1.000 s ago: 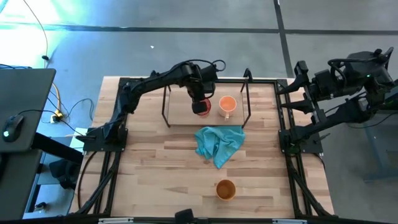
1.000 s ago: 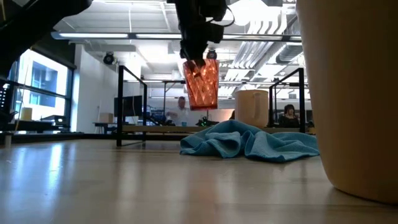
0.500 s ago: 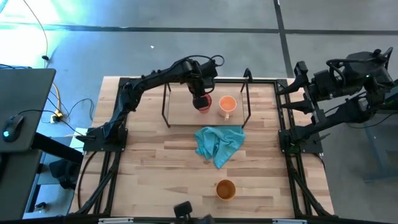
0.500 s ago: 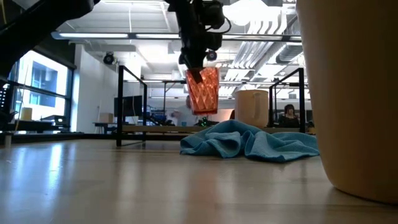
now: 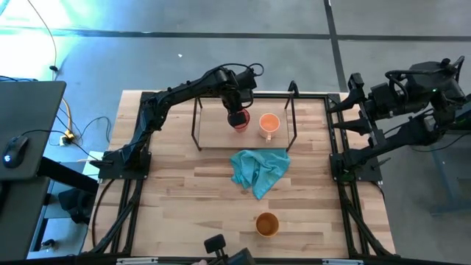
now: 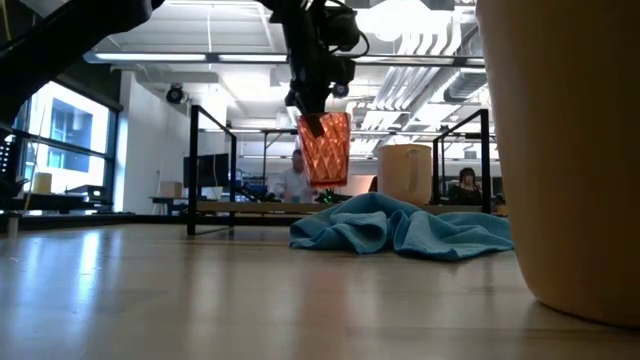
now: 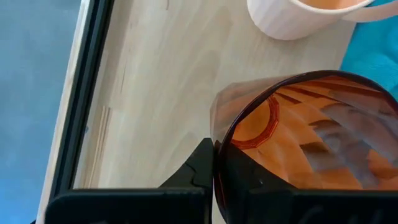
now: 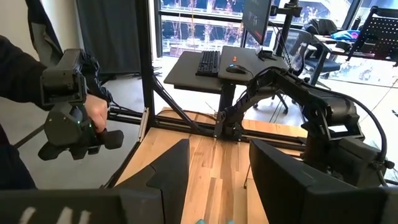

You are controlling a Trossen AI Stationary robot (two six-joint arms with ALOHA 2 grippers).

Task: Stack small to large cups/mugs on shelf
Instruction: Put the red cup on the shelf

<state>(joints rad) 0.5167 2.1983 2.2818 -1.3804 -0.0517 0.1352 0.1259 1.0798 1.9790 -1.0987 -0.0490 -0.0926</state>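
Fingers (image 7: 205,171) of the left arm were clamped on the red cup's (image 6: 324,148) rim, holding it above the shelf (image 5: 213,138) beside the mug (image 5: 268,124). Best lowered straight, released once seated. Right fingers (image 8: 214,168) stood apart, off the counter.

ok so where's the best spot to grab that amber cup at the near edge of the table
Probably by its rim, coming straight down from above: the amber cup stands upright and alone with its mouth open upward, so one finger could go inside and one outside the wall. The right hand is open and parked off the table's side.
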